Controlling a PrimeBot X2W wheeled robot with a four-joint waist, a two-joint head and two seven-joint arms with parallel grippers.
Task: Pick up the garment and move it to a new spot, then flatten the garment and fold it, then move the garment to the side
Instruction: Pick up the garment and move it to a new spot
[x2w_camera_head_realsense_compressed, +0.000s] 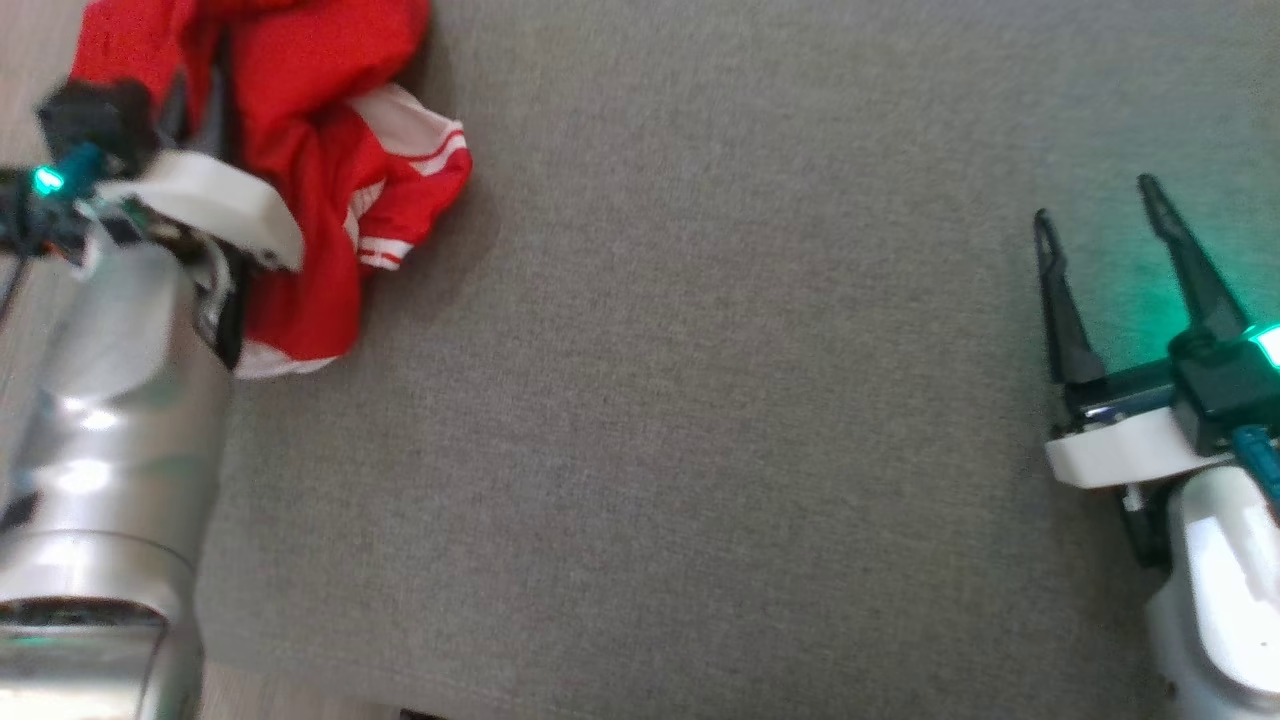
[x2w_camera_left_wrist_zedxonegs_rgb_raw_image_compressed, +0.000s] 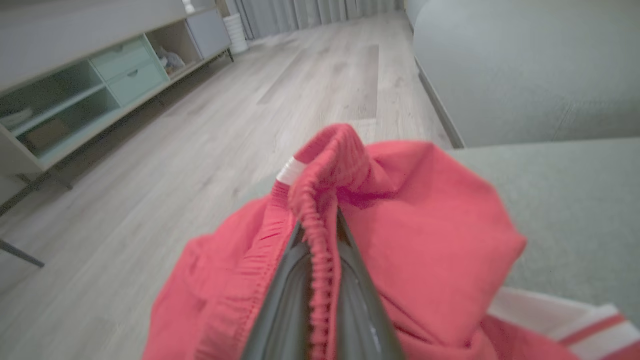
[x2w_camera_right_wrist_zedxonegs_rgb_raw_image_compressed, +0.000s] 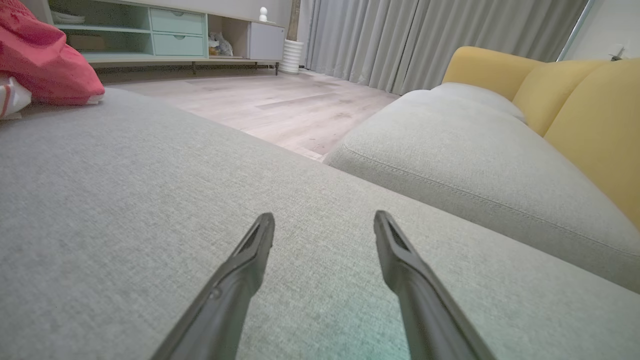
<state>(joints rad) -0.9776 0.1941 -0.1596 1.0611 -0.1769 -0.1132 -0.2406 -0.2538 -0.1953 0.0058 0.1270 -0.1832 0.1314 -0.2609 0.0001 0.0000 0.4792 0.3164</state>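
Note:
The garment (x2w_camera_head_realsense_compressed: 320, 150) is red with white stripes and lies crumpled at the far left corner of the grey cushion (x2w_camera_head_realsense_compressed: 700, 400). My left gripper (x2w_camera_left_wrist_zedxonegs_rgb_raw_image_compressed: 320, 225) is shut on a ribbed red edge of the garment (x2w_camera_left_wrist_zedxonegs_rgb_raw_image_compressed: 425, 235), the fabric pinched between its dark fingers (x2w_camera_left_wrist_zedxonegs_rgb_raw_image_compressed: 285, 300). In the head view the left wrist (x2w_camera_head_realsense_compressed: 200, 200) sits over the garment, dark fingers showing against the cloth. My right gripper (x2w_camera_head_realsense_compressed: 1095, 215) stands open at the right, above bare cushion, nothing between its fingers (x2w_camera_right_wrist_zedxonegs_rgb_raw_image_compressed: 250, 260). The garment (x2w_camera_right_wrist_zedxonegs_rgb_raw_image_compressed: 45, 70) shows far left in the right wrist view.
A grey and yellow sofa (x2w_camera_right_wrist_zedxonegs_rgb_raw_image_compressed: 500, 140) lies beyond the cushion's edge. A low pale-green cabinet (x2w_camera_right_wrist_zedxonegs_rgb_raw_image_compressed: 165, 35) stands across the wooden floor (x2w_camera_left_wrist_zedxonegs_rgb_raw_image_compressed: 200, 125), with curtains (x2w_camera_right_wrist_zedxonegs_rgb_raw_image_compressed: 400, 40) behind. The cushion's left edge drops to the floor beside the garment.

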